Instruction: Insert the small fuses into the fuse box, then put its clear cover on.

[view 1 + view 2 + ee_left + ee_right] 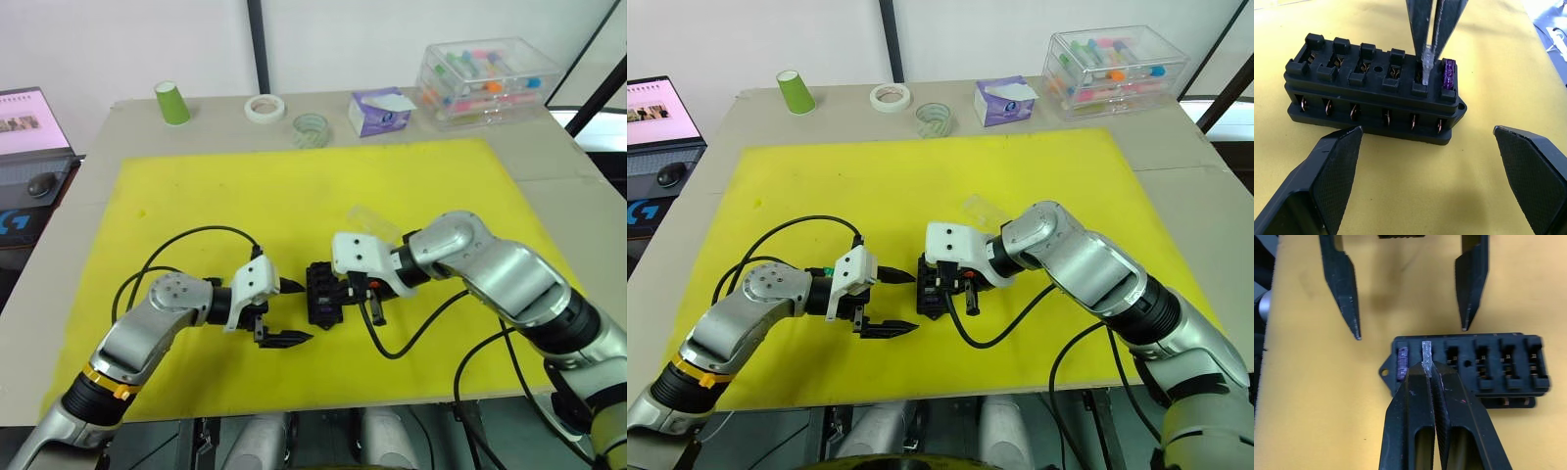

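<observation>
The left hand (284,311) hovers over the bench's front half with its fingers spread wide and empty, just beside the black fuse box (321,292) on the yellow mat (196,186). The right hand (1428,369) pinches a grey-clear fuse (1427,63) at the slot next to a seated purple fuse (1448,74). The clear cover (372,223) lies just behind the right hand.

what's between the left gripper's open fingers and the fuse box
Only bare yellow mat between the left gripper and the fuse box, seen in the left wrist view.
</observation>
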